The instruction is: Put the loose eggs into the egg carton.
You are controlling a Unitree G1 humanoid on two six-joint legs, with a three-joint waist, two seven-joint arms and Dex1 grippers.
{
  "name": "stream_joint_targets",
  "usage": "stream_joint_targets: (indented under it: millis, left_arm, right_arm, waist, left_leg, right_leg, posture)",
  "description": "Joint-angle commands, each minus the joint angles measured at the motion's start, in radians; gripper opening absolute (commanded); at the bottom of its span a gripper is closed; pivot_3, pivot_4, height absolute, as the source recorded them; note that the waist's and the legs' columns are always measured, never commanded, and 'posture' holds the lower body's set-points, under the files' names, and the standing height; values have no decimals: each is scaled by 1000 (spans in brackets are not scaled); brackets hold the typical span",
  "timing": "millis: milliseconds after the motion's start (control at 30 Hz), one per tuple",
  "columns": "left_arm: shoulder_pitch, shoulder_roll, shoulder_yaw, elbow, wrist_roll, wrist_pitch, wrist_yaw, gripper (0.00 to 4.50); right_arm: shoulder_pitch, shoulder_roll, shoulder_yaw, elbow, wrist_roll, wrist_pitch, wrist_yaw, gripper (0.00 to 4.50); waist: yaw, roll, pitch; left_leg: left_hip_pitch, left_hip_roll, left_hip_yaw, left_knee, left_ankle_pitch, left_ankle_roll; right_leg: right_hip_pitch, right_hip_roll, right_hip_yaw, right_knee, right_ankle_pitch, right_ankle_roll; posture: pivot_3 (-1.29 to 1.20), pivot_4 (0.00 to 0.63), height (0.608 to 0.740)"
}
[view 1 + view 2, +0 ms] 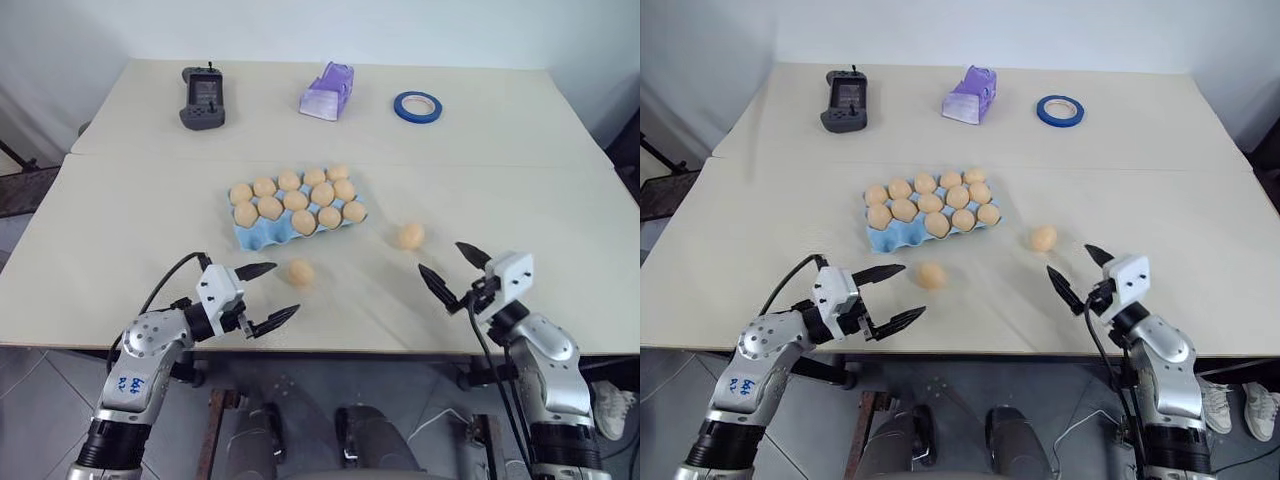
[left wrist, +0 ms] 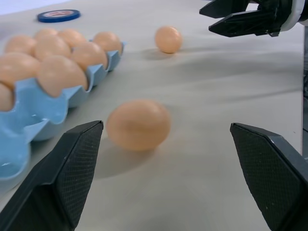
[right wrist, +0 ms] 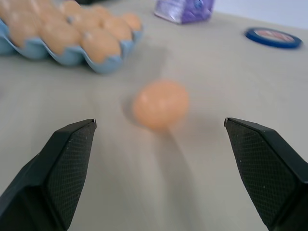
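Light blue and nearly full, the egg carton (image 1: 298, 213) sits in the middle of the table (image 1: 120, 230), and we count thirteen eggs already seated in its three rows. Its two near left cups look empty to us.

Two loose eggs are left on the tabletop. One egg (image 1: 301, 273) lies just near of the carton, toward its right half. The other egg (image 1: 410, 236) rests to the right of the carton, apart from it.

Our left gripper (image 1: 262, 295) hangs low over the near edge with its fingers spread wide and nothing between them; in its wrist view the closer egg lies straight ahead between the fingertips but not touched. Our right gripper (image 1: 454, 268) is likewise wide apart and empty, pointing toward the right-hand egg from the near side.

We judge the task mostly done: two eggs remain, and two free cups are plain to us, one for each.

At the far side lie a handheld controller (image 1: 203, 98), a lilac plastic object (image 1: 328, 91) and a blue tape roll (image 1: 417, 106).
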Motion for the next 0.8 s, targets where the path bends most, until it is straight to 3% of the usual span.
stream_joint_targets:
  millis: [33,300,633,733,800]
  left_arm:
    - [-37,5,-22,16,11,-32,-34,4500]
    - [-30,5,-6,13,-11,-29,-48,4500]
    - [49,4,37,-63,-1,-23,27,4500]
    - [80,5,51,-103,-7,-12,49,4500]
    - [88,6,56,-114,-9,-6,57,4500]
  right_arm:
    - [7,3,-17,17,-5,-65,-32,4476]
    - [-109,-1,72,50,-33,-27,-46,4476]
    - [-398,12,156,390,-132,-8,-100,4476]
    - [-461,32,164,476,-124,-34,-77,3842]
    - [-470,36,168,486,-122,-50,-58,3145]
  waist:
    - [-1,0,0]
    - [-1,0,0]
    - [2,0,0]
    - [-2,0,0]
    - [-2,0,0]
  left_leg:
    - [0,0,0,0,0,0]
    - [0,1,0,2,0,0]
    - [0,0,0,3,0,0]
    - [0,0,0,3,0,0]
    - [0,0,0,3,0,0]
  right_leg:
    - [0,0,0,0,0,0]
    - [0,1,0,2,0,1]
    - [0,0,0,2,0,1]
    - [0,0,0,2,1,1]
    - [0,0,0,3,1,1]
  posture:
    - [0,150,740]
    - [0,150,740]
    - [0,150,740]
    - [0,150,740]
    - [0,150,740]
